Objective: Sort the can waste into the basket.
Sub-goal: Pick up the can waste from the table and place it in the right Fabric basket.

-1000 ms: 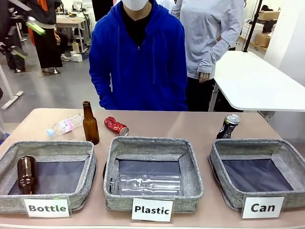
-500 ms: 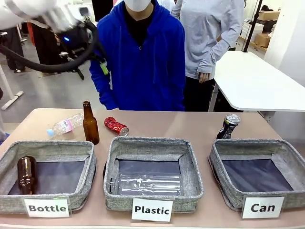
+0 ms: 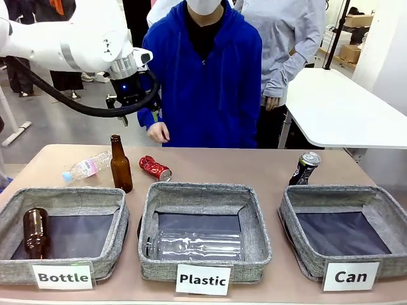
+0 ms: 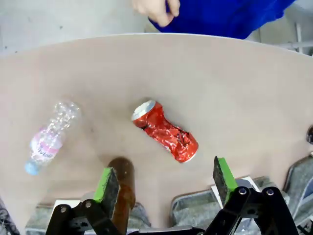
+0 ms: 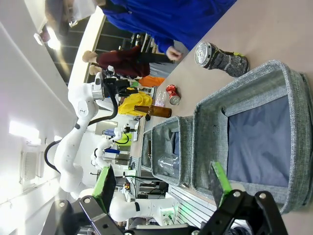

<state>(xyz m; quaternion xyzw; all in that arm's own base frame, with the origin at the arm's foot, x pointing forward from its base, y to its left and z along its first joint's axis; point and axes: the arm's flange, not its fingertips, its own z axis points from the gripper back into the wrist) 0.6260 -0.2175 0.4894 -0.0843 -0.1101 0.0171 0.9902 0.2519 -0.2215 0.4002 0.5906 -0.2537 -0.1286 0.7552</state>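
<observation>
Tan tabletop [image 3: 254, 166], front view: the left arm [image 3: 70, 44] hangs above its far left, fingers hard to make out against a blue sleeve [image 3: 166, 70]. Behind the middle basket [image 3: 203, 189] lies the red can [image 3: 155, 168]; the dark can [image 3: 304, 168] stands behind the Can basket [image 3: 287, 216]. Left wrist view: the left gripper [image 4: 165, 175] gapes wide, empty, red can lying just beyond its fingers. Right wrist view, rolled sideways: the right gripper [image 5: 161, 180] is spread wide, empty; Can basket ahead, cut off at the edge, dark can past its rim.

A glossy white arm [image 3: 57, 44] carries a silver wrist ring [image 3: 124, 65], a blue light [image 3: 123, 88] and a thick black cable [image 3: 76, 109]. The left claw [image 4: 164, 180] and right claw [image 5: 161, 183] are black linkages with green pads [image 4: 106, 182]. The person wears a blue hoodie [image 3: 210, 82].
</observation>
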